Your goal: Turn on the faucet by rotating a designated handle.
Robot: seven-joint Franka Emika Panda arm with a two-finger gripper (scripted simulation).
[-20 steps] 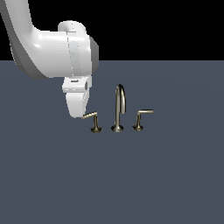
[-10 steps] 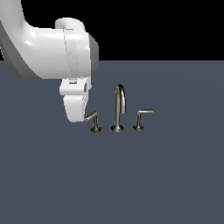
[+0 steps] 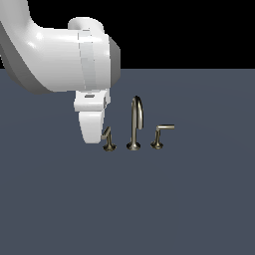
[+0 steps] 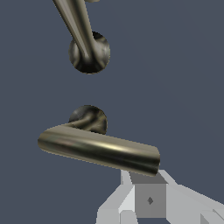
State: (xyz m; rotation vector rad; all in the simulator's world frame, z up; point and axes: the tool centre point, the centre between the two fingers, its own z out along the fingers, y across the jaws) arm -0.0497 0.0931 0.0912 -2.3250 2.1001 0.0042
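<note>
Faucet (image 3: 135, 122) on plain dark grey-blue floor (image 3: 189, 199); black backdrop.

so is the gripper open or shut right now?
Cannot tell. In the exterior view the gripper sits behind the arm's own hand beside the handle; the wrist view shows only one finger below the lever.

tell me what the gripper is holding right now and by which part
Nothing is visibly held. The white gripper sits at the free end of the brass-grey metal lever handle, seemingly against it rather than around it. Whether the jaws are open or shut cannot be told.
</note>
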